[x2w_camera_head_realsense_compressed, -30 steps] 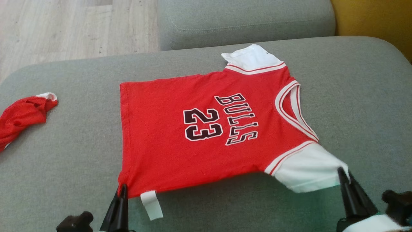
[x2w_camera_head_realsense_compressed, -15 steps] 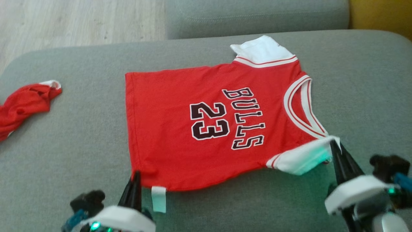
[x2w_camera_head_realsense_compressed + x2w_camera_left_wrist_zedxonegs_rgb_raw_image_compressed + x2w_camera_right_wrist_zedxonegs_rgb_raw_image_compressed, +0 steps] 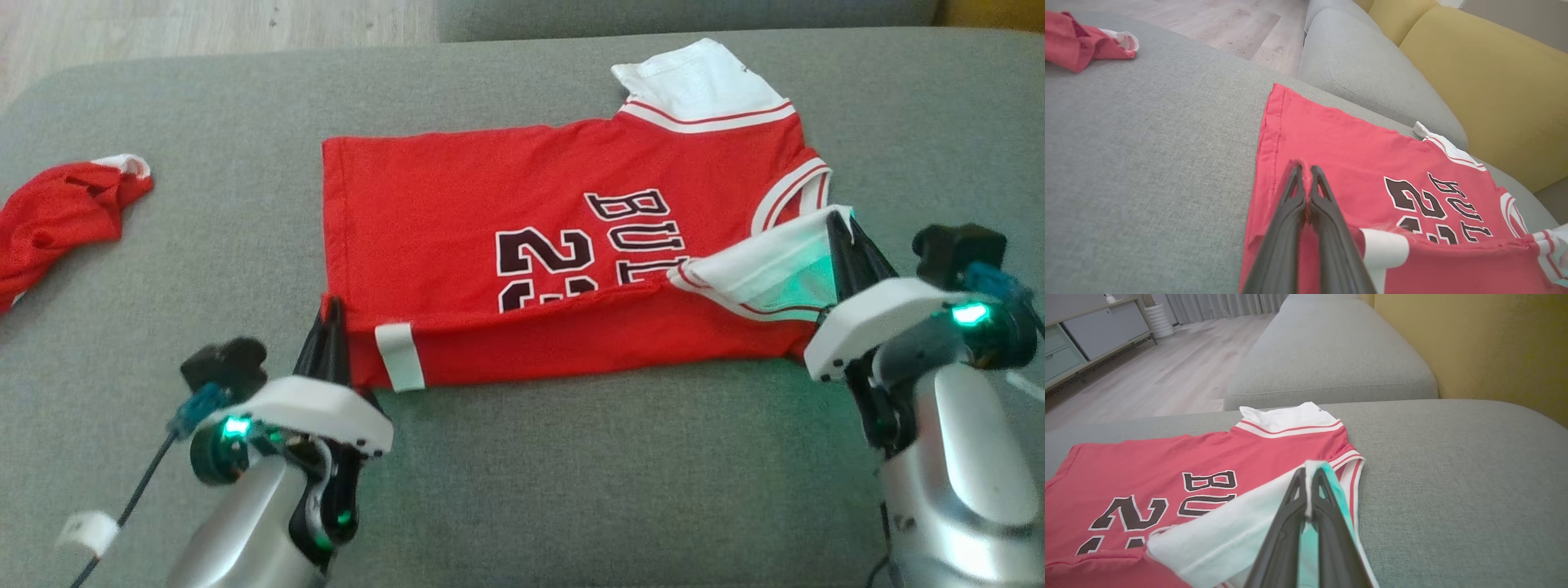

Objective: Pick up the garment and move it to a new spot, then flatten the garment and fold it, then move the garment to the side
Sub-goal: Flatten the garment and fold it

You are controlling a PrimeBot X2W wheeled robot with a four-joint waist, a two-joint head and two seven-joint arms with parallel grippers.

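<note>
The red Bulls jersey (image 3: pixel 531 204) lies mid-cushion on the grey sofa (image 3: pixel 571 490), near edge doubled over the lettering. The left gripper (image 3: pixel 331 310) clamps its hem corner at 7 o'clock; the right gripper (image 3: pixel 839 220) clamps the white sleeve (image 3: pixel 759 265) at 3 o'clock. Another crumpled red garment (image 3: pixel 57 220) sits at 9 o'clock.

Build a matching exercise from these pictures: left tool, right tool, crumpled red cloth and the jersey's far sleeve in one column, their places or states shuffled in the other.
Column 1:
1. left tool
2. right tool
3. crumpled red cloth
4. far sleeve

Column 2:
A. lies flat and free on the grey cushion
B. shut on the near white sleeve of the jersey
C. shut on the jersey's red bottom corner
D. bunched up on the cushion, left of the jersey

Pairs: 1-C; 2-B; 3-D; 4-A
</note>
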